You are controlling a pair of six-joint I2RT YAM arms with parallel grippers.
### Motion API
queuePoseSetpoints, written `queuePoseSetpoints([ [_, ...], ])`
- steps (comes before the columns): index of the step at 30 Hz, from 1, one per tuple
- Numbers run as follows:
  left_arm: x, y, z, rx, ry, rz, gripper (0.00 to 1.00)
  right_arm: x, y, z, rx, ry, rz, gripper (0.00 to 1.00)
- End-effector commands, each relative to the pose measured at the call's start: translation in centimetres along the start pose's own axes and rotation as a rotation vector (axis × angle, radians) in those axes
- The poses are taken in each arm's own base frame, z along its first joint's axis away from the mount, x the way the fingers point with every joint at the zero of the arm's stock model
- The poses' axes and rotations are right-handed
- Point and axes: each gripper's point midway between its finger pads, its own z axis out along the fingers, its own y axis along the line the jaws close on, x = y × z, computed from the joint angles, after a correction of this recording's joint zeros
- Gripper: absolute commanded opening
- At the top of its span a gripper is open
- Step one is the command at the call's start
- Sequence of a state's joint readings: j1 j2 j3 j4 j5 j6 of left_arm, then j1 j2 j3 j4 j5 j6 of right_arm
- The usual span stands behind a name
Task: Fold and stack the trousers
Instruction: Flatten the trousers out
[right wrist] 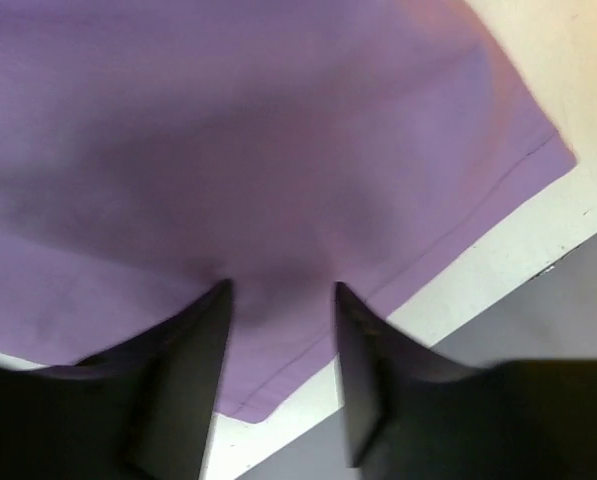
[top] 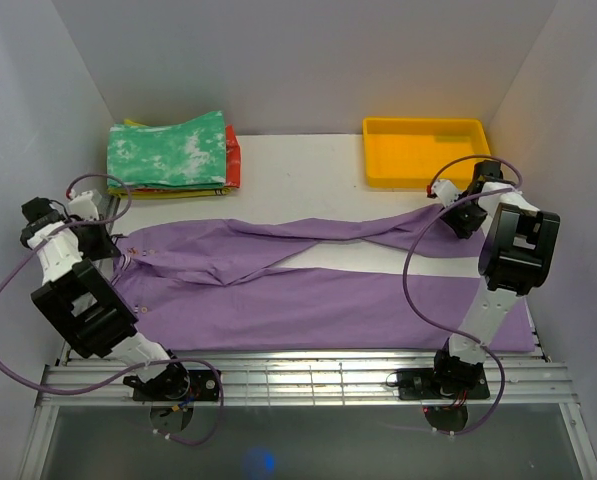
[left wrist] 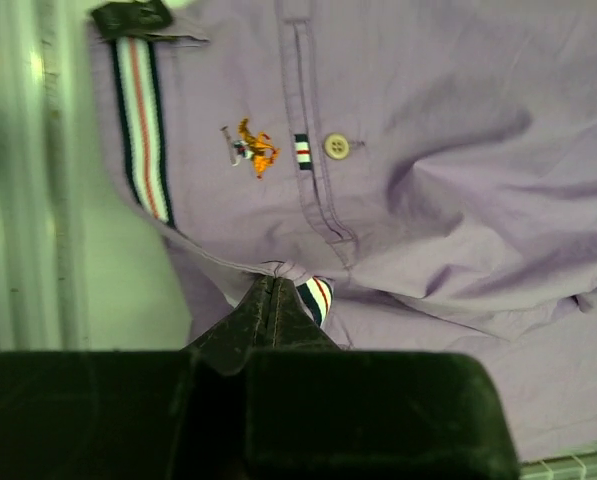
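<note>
Plain pale walls (top: 308, 60) around white tabletop (top: 308, 165). Lilac-purple soft cloth trousers (top: 308, 290) spread along near edge. Left gripper (left wrist: 270, 287) clamped on striped waistband (left wrist: 141, 130). Right gripper (right wrist: 278, 292) fingers apart over leg hem, perhaps touching.

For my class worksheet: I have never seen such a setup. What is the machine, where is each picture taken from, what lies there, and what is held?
Two robot arms stand at a white table. One picture looks down from above; the others come from a camera on each wrist. Purple trousers lie spread out, with folded clothes and a yellow tray behind. The left claw is shut on the waistband. The right claw is open over a leg end.
</note>
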State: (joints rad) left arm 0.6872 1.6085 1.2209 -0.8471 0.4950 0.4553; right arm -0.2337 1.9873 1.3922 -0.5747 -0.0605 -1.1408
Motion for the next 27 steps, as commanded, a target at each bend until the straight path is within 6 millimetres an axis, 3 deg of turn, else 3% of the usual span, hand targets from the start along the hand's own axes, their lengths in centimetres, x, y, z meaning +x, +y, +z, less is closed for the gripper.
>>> queuePoseSetpoints([
  [1, -4.0, 1.0, -4.0, -0.074, -0.177, 0.086, 0.0, 2.9, 1.6, 2.6, -0.06, 0.094, 0.02, 0.45],
  [3, -3.8, 2.4, -4.3, -0.137, -0.178, 0.09, 0.0, 3.8, 1.2, 2.4, -0.041, 0.138, 0.016, 0.38],
  [4, -3.6, 2.9, -4.1, -0.154, -0.167, 0.091, 0.0, 4.0, 1.0, 2.4, -0.035, 0.146, 0.017, 0.29],
  [8, -0.4, 5.4, -1.6, -0.195, -0.045, 0.05, 0.0, 5.2, 0.0, 2.0, -0.006, 0.187, 0.023, 0.08],
  [12, 2.2, 7.6, 0.0, -0.225, 0.01, 0.02, 0.0, 6.2, -0.8, 0.3, 0.005, 0.195, 0.013, 0.08],
  [15, 2.5, 8.5, 0.8, -0.231, 0.009, 0.032, 0.0, 6.0, -0.8, -2.2, -0.015, 0.163, -0.006, 0.08],
  [16, 2.4, 8.8, 1.0, -0.237, 0.005, 0.047, 0.0, 5.3, -1.8, -4.0, 0.009, 0.134, -0.013, 0.08],
  [17, 2.4, 8.8, 1.1, -0.235, 0.003, 0.054, 0.0, 5.2, -1.1, -4.9, -0.03, 0.122, -0.008, 0.08],
  [19, 2.4, 8.9, 1.2, -0.229, -0.002, 0.07, 0.0, 4.1, -0.8, -6.8, -0.061, 0.081, -0.012, 0.08],
  [20, 2.2, 8.9, 1.2, -0.229, -0.01, 0.083, 0.0, 2.9, -2.0, -8.6, -0.039, 0.046, -0.017, 0.08],
  [21, 1.9, 8.5, 1.3, -0.204, -0.026, 0.095, 0.0, 3.1, -0.4, -9.7, -0.117, 0.058, -0.014, 0.08],
  [23, 1.4, 7.5, 1.0, -0.154, -0.047, 0.145, 0.0, 2.1, -0.5, -11.5, -0.148, 0.031, -0.017, 0.08],
  [24, 0.9, 7.0, 0.8, -0.135, -0.072, 0.161, 0.0, 2.3, 0.5, -12.0, -0.194, 0.041, -0.016, 0.08],
  [27, -0.2, 6.5, 0.0, -0.128, -0.119, 0.212, 0.0, 2.1, 0.3, -11.5, -0.196, 0.037, -0.025, 0.08],
])
